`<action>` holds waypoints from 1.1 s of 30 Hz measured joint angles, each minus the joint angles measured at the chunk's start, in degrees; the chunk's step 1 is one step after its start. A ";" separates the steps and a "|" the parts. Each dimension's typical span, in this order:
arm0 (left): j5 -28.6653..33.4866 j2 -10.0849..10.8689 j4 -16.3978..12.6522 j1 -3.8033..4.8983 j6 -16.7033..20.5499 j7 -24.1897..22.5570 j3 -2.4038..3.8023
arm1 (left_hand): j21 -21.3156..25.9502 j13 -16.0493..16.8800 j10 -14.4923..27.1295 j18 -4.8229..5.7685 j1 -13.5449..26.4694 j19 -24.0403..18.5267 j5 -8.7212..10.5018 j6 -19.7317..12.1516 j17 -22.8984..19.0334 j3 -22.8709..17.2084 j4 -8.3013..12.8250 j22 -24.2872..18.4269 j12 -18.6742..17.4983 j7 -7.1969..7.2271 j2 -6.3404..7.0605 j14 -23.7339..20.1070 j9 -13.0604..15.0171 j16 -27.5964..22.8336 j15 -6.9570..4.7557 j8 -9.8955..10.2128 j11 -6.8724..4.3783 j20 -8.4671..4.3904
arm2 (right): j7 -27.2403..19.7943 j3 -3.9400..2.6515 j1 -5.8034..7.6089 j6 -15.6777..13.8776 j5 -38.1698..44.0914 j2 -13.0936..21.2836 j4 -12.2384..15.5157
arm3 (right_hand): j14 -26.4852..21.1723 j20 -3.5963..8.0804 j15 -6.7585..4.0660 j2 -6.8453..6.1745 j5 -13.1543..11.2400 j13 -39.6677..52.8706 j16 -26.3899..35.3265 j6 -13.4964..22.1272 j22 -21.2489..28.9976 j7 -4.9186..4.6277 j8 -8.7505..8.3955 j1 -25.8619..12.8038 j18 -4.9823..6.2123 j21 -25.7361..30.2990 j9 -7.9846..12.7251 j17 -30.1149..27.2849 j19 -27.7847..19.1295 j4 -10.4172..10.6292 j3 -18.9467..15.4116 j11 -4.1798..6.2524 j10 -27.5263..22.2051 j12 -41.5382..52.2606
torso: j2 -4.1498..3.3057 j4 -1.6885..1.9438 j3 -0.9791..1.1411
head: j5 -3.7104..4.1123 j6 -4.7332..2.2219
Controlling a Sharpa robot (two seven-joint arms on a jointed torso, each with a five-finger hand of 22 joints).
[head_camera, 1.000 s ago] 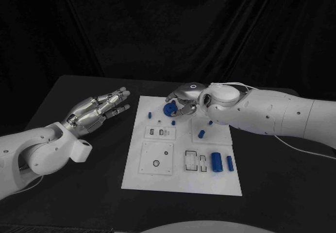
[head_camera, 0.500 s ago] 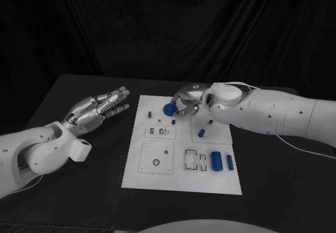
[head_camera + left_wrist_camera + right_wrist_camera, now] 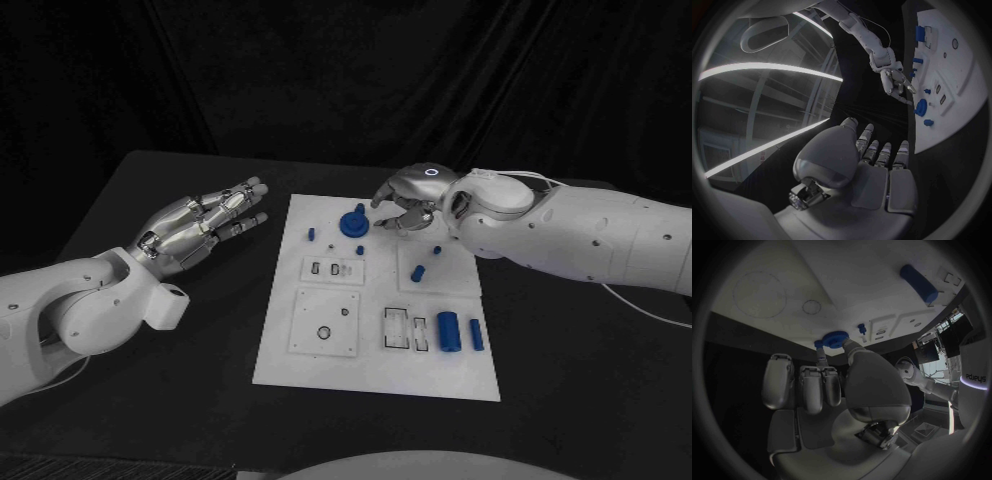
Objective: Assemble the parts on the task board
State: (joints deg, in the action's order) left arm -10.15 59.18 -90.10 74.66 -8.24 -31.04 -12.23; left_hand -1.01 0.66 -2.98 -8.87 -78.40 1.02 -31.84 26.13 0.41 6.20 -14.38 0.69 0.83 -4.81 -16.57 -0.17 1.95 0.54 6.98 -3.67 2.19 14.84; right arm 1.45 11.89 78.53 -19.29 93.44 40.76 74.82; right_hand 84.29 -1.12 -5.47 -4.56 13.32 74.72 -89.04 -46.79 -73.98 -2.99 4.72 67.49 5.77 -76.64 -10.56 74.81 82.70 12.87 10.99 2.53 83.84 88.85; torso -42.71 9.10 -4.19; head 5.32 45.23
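Note:
The white task board [image 3: 332,375] lies in the middle of the table. A round blue part [image 3: 353,222] stands near its far edge, seen close in the right wrist view [image 3: 836,338]. My right hand [image 3: 408,205] hovers just right of that part with its fingers apart and nothing in them; the fingertips [image 3: 820,360] are near it. My left hand [image 3: 202,225] is held flat and open, left of the board, with nothing in it. A blue cylinder [image 3: 447,332] and a blue bar [image 3: 475,336] lie near the board's right edge.
Small blue pegs [image 3: 309,236] [image 3: 359,250] and a short blue piece [image 3: 418,272] are on the far half of the board. Pale insert plates with slots [image 3: 326,324] take up its middle. Black table runs all round the board.
My right hand has let go of the round blue part, which now stands on the board, and has drawn away to the right. The left hand has not moved.

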 measured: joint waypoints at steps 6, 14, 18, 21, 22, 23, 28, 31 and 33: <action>0.00 -0.07 -0.02 0.00 0.01 0.02 0.00 | 0.00 0.00 0.00 0.00 -0.01 0.00 0.00 0.00 0.00 0.00 0.00 0.04 0.00 0.00 0.01 0.00 0.00 0.00 0.00 0.00 0.00 0.00 | -0.32 -0.08 2.43 -4.63 -0.02 5.71 4.74 | 0.00 0.00 0.00 -1.89 0.00 0.00 0.00 -1.54 0.00 0.34 0.00 3.07 0.00 -0.01 0.00 0.00 0.03 -1.43 0.63 0.00 0.00 0.00 | 0.01 0.00 0.01 | 0.43 0.51; 0.00 -0.61 0.44 -0.01 0.00 0.03 0.00 | 0.00 0.00 0.00 0.00 -0.59 0.00 0.00 0.00 0.00 0.00 0.00 0.00 0.00 0.00 0.59 0.00 0.00 0.00 0.00 0.00 0.00 0.00 | 0.66 -0.04 3.87 -5.92 -0.04 13.26 10.66 | 0.00 0.01 -0.02 -3.45 -4.14 0.00 0.00 -3.51 0.00 0.41 0.00 4.61 -3.95 -4.38 -0.16 0.00 1.03 1.66 -1.42 0.00 0.00 0.00 | 0.01 -0.07 0.01 | 1.00 0.63; -0.01 -0.62 0.68 -0.07 -0.04 0.01 0.00 | 0.00 0.00 0.00 0.00 -0.59 0.00 0.00 0.00 0.00 0.00 0.00 0.01 0.00 0.00 0.59 0.00 0.00 0.00 0.00 0.00 0.00 0.00 | 1.41 -0.10 3.35 -5.65 -0.05 15.57 12.22 | 0.00 0.01 -0.02 -4.60 -4.20 0.00 0.00 -3.48 0.00 0.40 0.00 5.76 -3.96 -4.39 -0.64 0.00 1.03 3.57 -1.69 0.01 0.00 0.00 | 0.01 -0.07 -0.01 | 1.25 0.50; -0.01 -0.61 0.75 -0.11 -0.08 0.01 -0.01 | 0.00 0.00 0.00 0.00 -0.59 0.00 0.00 0.00 0.00 0.00 0.00 0.00 0.00 0.00 0.59 0.00 0.00 0.00 0.00 0.00 0.00 0.00 | 1.77 -0.04 2.34 -5.45 0.00 16.92 12.44 | -0.39 0.02 -0.42 -4.72 -1.37 0.00 0.00 -3.48 0.00 0.40 0.00 5.89 -3.96 -4.39 -0.97 0.00 1.03 3.57 -1.66 0.01 0.00 0.00 | 0.05 -0.12 -0.03 | 1.38 0.34; -0.01 -0.60 0.75 -0.11 -0.09 0.01 -0.01 | 0.00 0.00 0.00 0.00 -0.59 0.00 0.00 0.00 0.00 0.00 0.00 0.01 0.00 0.00 0.59 0.00 0.00 0.00 0.00 0.00 0.00 0.00 | 1.93 0.00 1.94 -5.33 0.04 17.32 12.43 | -0.39 0.02 -0.42 -4.72 -1.37 0.00 0.00 -3.48 0.00 0.40 0.00 5.89 -3.96 -4.39 -1.02 0.00 1.03 3.57 -1.66 0.01 0.00 0.00 | 0.08 -0.14 -0.03 | 1.43 0.31; -0.01 -0.59 0.75 -0.11 -0.11 0.01 -0.01 | 0.00 0.00 0.00 0.01 -0.59 0.00 0.00 0.00 0.00 0.00 0.00 0.04 0.00 0.00 0.59 0.00 0.00 0.00 0.00 0.00 0.00 0.00 | 2.03 0.01 1.65 -5.24 0.07 17.53 12.39 | -0.39 0.02 -0.42 -4.72 -1.37 0.00 0.00 -3.48 0.00 0.41 0.00 5.89 -3.96 -4.39 -1.03 0.00 1.03 3.57 -1.67 0.01 0.00 0.00 | 0.10 -0.15 -0.02 | 1.43 0.29; -0.01 -0.41 0.80 -0.22 -0.17 0.03 -0.02 | 0.00 0.00 0.00 0.00 -0.59 0.00 0.00 0.00 0.00 0.00 0.00 0.00 0.00 0.00 0.59 0.00 0.00 0.00 0.00 0.00 0.00 0.00 | 2.39 -0.01 0.15 -4.75 0.30 18.08 11.40 | -0.39 0.02 -0.42 -4.72 -0.05 0.00 0.00 -3.22 0.00 0.63 0.00 5.89 -3.96 -4.39 -1.11 0.00 1.03 3.57 -1.67 0.01 0.00 0.00 | 0.17 -0.26 0.04 | 1.07 0.13; -0.01 -0.40 0.82 -0.23 -0.20 0.04 -0.03 | 0.00 0.00 0.00 0.01 -0.59 0.00 0.00 0.00 0.00 0.00 0.00 -0.01 0.00 0.00 0.59 0.00 0.00 0.00 0.00 0.00 0.00 0.00 | 2.56 -0.01 -0.49 -4.48 0.42 18.26 10.69 | -0.40 0.02 -0.42 -4.73 0.43 0.00 0.00 -3.23 0.00 0.61 -0.01 5.89 -3.96 -4.39 -1.16 0.00 1.03 3.57 -1.67 0.01 0.00 0.00 | 0.22 -0.38 0.15 | 0.54 -0.07; -0.01 -0.41 0.89 -0.24 -0.24 0.04 -0.03 | 0.00 0.00 0.00 0.00 -0.59 0.00 0.00 0.00 0.00 0.00 0.00 0.00 0.00 0.00 0.59 0.00 0.00 0.00 0.00 0.00 0.00 0.00 | 2.72 0.01 -0.87 -4.27 0.51 18.30 10.19 | -0.39 0.02 -0.42 -4.73 0.43 0.00 0.00 -3.23 0.00 0.62 -0.01 5.89 -3.96 -4.39 -1.34 0.00 1.03 3.57 -1.67 0.01 0.00 0.00 | 0.27 -0.44 0.23 | 0.38 0.07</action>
State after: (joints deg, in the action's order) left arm -10.16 58.77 -89.21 74.42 -8.48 -31.00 -12.26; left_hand -1.01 0.66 -2.98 -8.87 -78.99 1.02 -31.84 26.13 0.41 6.20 -14.38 0.69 0.83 -4.81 -15.98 -0.17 1.96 0.54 6.98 -3.68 2.20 14.85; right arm 4.17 11.89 77.66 -23.56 93.94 59.06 85.01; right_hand 83.89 -1.10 -5.89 -9.28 13.75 74.72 -89.03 -50.02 -73.98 -2.37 4.71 73.37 1.81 -81.03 -11.91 74.81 83.73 16.44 9.33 2.54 83.83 88.85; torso -42.43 8.66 -3.97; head 5.70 45.30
